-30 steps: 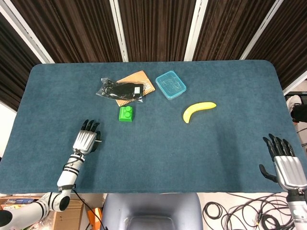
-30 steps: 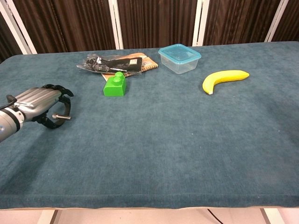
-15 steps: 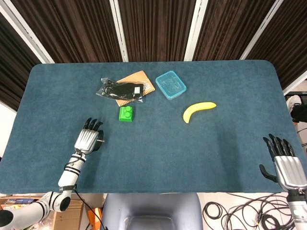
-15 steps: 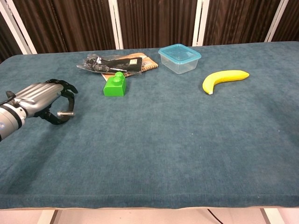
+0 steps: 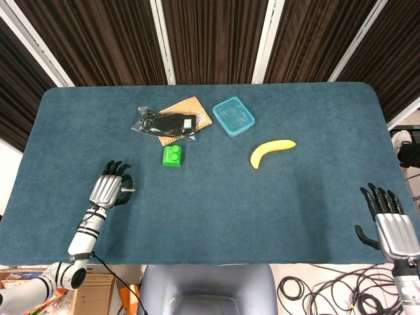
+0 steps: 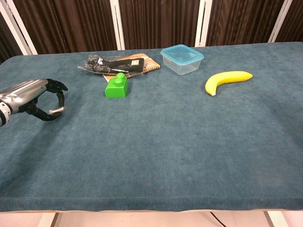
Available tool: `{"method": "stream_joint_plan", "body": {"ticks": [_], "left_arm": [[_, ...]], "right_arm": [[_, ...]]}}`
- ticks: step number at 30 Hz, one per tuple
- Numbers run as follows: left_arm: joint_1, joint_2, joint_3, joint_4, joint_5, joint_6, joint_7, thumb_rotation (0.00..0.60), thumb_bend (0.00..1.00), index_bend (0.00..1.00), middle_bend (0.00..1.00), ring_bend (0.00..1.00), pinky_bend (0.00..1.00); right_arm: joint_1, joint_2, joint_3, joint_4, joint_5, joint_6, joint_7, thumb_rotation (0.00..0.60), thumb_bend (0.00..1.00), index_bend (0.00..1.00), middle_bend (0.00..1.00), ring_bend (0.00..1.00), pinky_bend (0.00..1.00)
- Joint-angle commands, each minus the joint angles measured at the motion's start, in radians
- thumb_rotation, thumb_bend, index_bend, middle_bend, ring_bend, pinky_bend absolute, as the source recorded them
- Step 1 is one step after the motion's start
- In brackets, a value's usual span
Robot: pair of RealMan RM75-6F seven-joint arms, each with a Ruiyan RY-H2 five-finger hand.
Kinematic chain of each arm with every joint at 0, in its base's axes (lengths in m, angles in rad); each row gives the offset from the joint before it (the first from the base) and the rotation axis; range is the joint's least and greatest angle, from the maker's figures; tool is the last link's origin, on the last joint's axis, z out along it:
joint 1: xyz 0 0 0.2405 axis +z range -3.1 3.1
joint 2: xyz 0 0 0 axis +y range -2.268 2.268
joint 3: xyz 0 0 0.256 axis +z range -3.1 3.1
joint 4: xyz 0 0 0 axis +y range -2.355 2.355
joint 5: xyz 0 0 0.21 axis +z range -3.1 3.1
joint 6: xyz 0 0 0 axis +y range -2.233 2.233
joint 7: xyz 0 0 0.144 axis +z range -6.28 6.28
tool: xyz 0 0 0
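Observation:
My left hand (image 5: 109, 187) (image 6: 37, 97) hovers over the blue table (image 5: 216, 210) at its front left, fingers loosely curved and apart, holding a short silver metal rod. The nearest thing to it is a green toy block (image 5: 173, 155) (image 6: 117, 86), a short way ahead and to the right. My right hand (image 5: 388, 220) is off the table's front right corner, fingers spread, empty; the chest view does not show it. A yellow banana (image 5: 271, 151) (image 6: 227, 80) lies right of centre.
At the back, a black packet (image 5: 165, 123) (image 6: 112, 63) lies on a brown notebook (image 5: 190, 108) (image 6: 149, 63). A clear box with a blue lid (image 5: 233, 116) (image 6: 182, 58) stands beside them. Cables (image 5: 328, 292) trail on the floor at front right.
My left hand has risen slightly. My right hand has not moved.

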Motion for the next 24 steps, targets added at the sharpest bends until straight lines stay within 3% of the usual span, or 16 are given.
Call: {"method": "stream_joint_plan", "body": {"ticks": [1, 24], "left_arm": [[0.002, 0.003, 0.005, 0.015, 0.008, -0.012, -0.024, 0.600, 0.36, 0.59, 0.18, 0.07, 0.05], [0.015, 0.018, 0.012, 0.045, 0.012, -0.030, -0.078, 0.600, 0.36, 0.56, 0.17, 0.07, 0.05]], "right_arm": [[0.000, 0.000, 0.000, 0.000, 0.000, 0.000, 0.000, 0.600, 0.29, 0.00, 0.00, 0.00, 0.00], [-0.004, -0.002, 0.001, -0.001, 0.001, 0.005, -0.004, 0.600, 0.29, 0.00, 0.00, 0.00, 0.00]]}}
